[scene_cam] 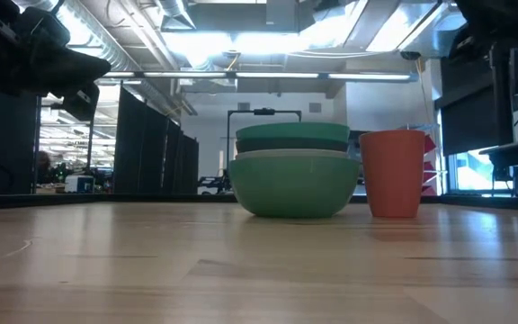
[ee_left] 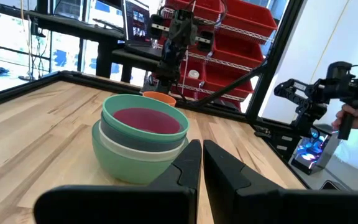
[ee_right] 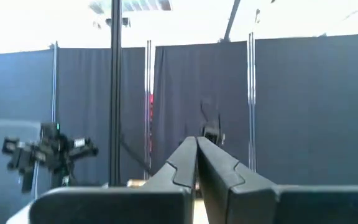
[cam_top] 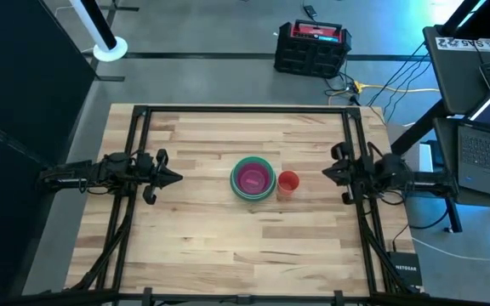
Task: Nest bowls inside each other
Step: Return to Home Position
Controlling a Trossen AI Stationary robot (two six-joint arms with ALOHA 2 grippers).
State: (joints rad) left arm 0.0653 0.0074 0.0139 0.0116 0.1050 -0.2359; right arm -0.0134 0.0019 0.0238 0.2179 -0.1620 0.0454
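Observation:
The bowls (cam_top: pixel 253 178) stand nested in one stack at the table's middle: a sage green one at the bottom (scene_cam: pixel 293 186), white and dark teal rims above it, a green bowl on top, the magenta one (ee_left: pixel 145 119) innermost. My left gripper (cam_top: pixel 177 178) is shut, drawn back at the table's left, pointing level at the stack. My right gripper (cam_top: pixel 326 174) is shut at the table's right, tipped slightly up, clear of everything.
A small orange cup (cam_top: pixel 287 184) stands upright right beside the stack, on its right side. Black frame rails (cam_top: pixel 134 195) run along the table's left and right. Bare wood lies all around the stack.

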